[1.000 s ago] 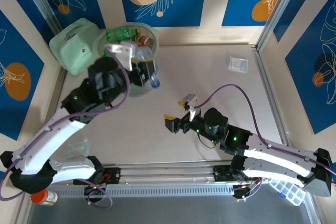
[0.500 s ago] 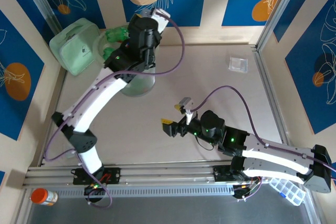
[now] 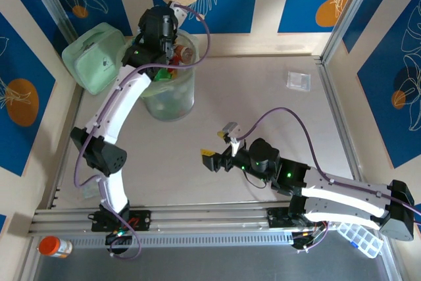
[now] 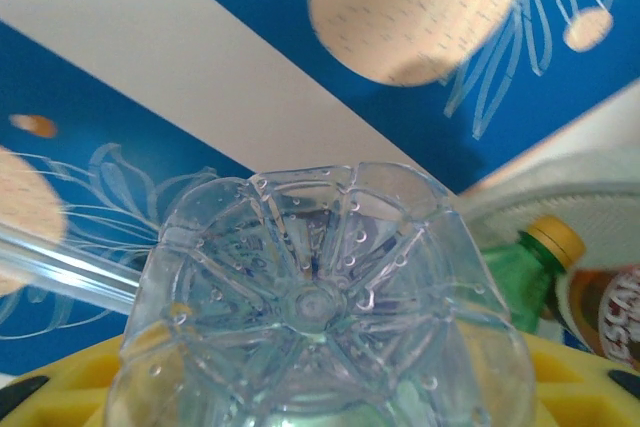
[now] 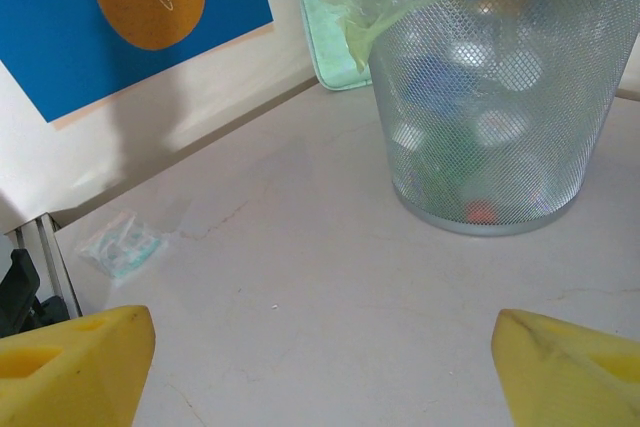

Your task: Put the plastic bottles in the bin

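One clear bottle (image 4: 320,297) between the left jaws, above the bin (image 3: 173,102)

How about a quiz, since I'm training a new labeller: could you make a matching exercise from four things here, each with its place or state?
1 clear bottle
2 bin
3 right tool
4 green box

a open over bare table
b beside the bin, far left
c gripped by the left tool
d has bottles inside

Pairs: 1-c, 2-d, 3-a, 4-b
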